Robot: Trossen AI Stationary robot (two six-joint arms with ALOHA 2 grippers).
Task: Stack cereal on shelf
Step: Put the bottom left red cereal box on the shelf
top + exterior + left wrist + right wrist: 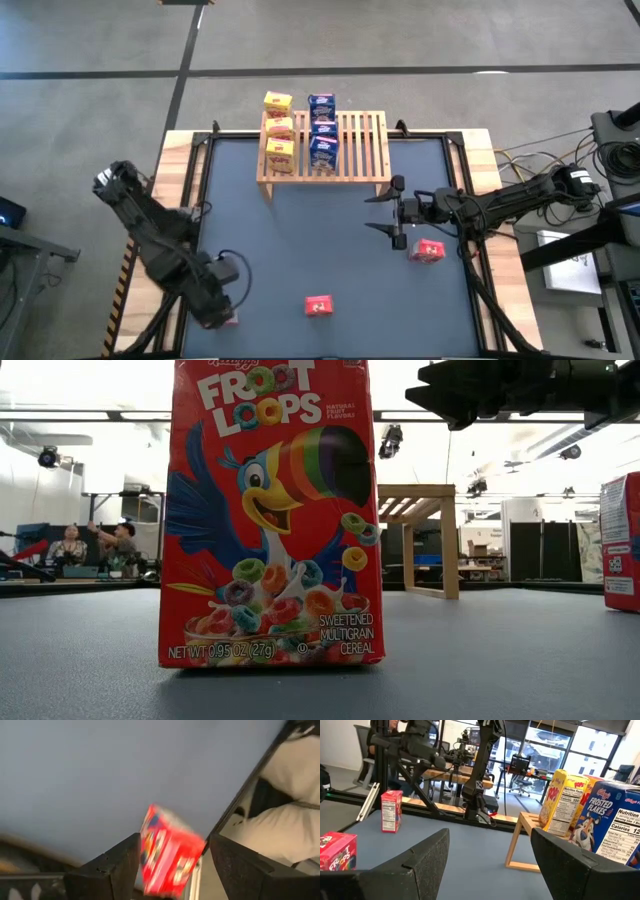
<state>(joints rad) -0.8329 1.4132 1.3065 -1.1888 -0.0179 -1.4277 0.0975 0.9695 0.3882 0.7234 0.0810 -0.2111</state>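
I see the wooden shelf (350,145) at the table's far edge holding three yellow and three blue cereal boxes. My right gripper (392,212), fingers apart, hovers just beside a red Froot Loops box (427,250); the left gripper (222,312) is above another red box (167,852).

Robotics lab — desks (451,774), monitor (520,764), seated people (95,547)

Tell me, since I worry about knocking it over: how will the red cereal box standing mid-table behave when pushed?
The red cereal box stands upright, tall on a narrow base, so a high push would probably tip it. Its label reads 27 g, so it is likely very light and may slide. It looks like thin cardboard, so a hard squeeze could dent it.
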